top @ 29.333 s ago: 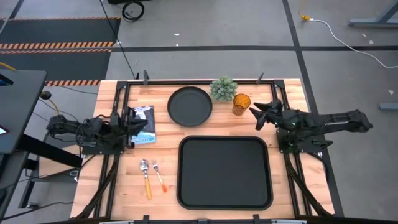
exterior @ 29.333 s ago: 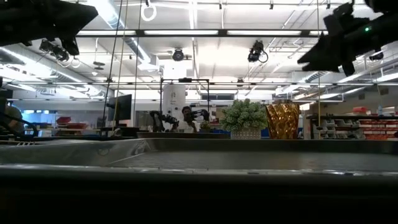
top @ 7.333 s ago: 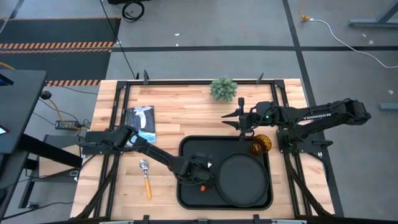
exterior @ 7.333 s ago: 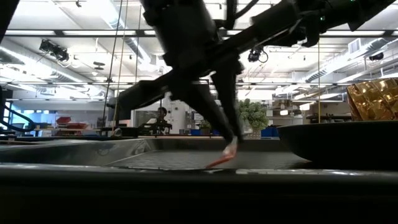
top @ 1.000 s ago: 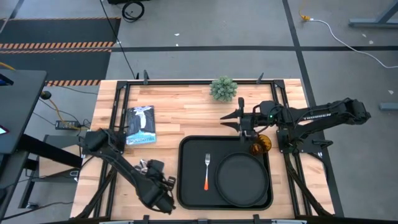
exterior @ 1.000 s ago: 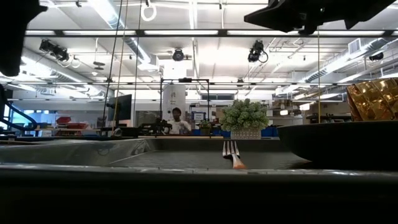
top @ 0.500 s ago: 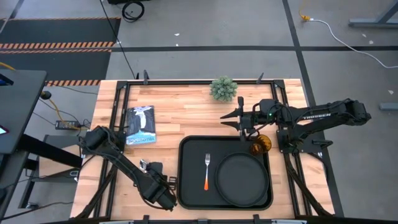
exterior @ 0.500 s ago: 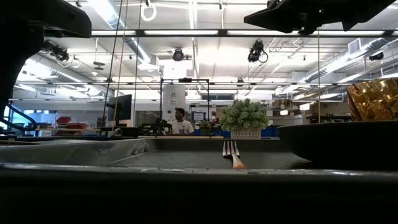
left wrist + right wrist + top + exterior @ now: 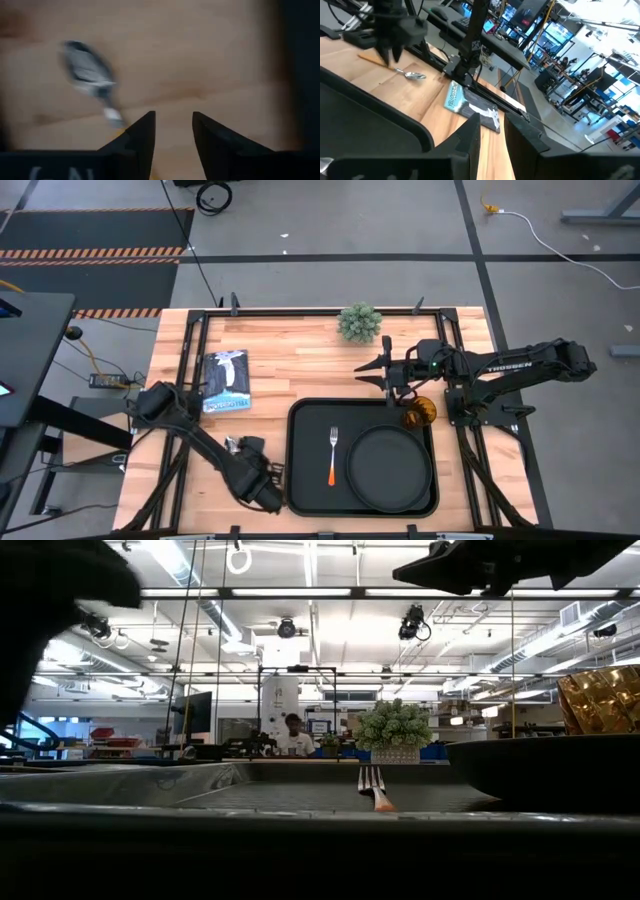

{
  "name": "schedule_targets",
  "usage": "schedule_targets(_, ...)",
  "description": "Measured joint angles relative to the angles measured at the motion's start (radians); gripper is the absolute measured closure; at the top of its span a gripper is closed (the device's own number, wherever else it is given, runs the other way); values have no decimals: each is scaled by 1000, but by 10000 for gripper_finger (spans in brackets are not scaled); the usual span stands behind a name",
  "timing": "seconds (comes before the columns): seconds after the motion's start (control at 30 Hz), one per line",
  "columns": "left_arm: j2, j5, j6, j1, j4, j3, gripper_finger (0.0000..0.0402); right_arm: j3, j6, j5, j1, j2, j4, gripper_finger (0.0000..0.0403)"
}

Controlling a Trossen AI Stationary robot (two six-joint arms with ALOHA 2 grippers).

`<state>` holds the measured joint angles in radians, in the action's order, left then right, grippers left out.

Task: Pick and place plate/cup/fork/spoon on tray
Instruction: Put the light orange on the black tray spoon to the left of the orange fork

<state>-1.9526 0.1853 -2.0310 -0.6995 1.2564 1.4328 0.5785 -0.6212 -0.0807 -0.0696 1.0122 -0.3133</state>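
fork (image 9: pixel 332 456) and plate (image 9: pixel 389 468) on tray (image 9: pixel 300 480)
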Motion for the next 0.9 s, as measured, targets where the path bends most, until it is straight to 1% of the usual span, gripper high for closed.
schedule_targets(0.1,7,4,-92,-48,82,0,276,0,0,0,0,0,13,309)
schedule_targets(0.2,31,5,-212,-118,117,0,285,0,-2,0,0,0,13,309)
schedule_targets(0.23,36,-2,-225,-138,114,-1,288,0,-3,0,0,0,8,309)
schedule_targets(0.33,42,-87,-242,-157,99,-1,296,0,-3,-15,0,0,-9,309)
schedule_targets(0.47,43,-73,-236,-132,104,-1,309,0,9,-29,1,0,-13,309)
schedule_targets(0.6,49,-70,-236,-128,172,-6,326,0,15,-50,1,0,-13,309)
schedule_targets(0.67,75,-70,-236,-128,135,-49,336,0,11,-53,1,0,-13,309)
schedule_targets(0.73,111,-69,-237,-122,51,-128,344,0,8,-53,1,0,-13,309)
schedule_targets(0.83,181,-67,-239,-105,-121,-279,350,0,-1,-52,1,0,-12,309)
schedule_targets(0.9,228,-68,-240,-86,-270,-372,350,0,-1,-53,1,0,-13,309)
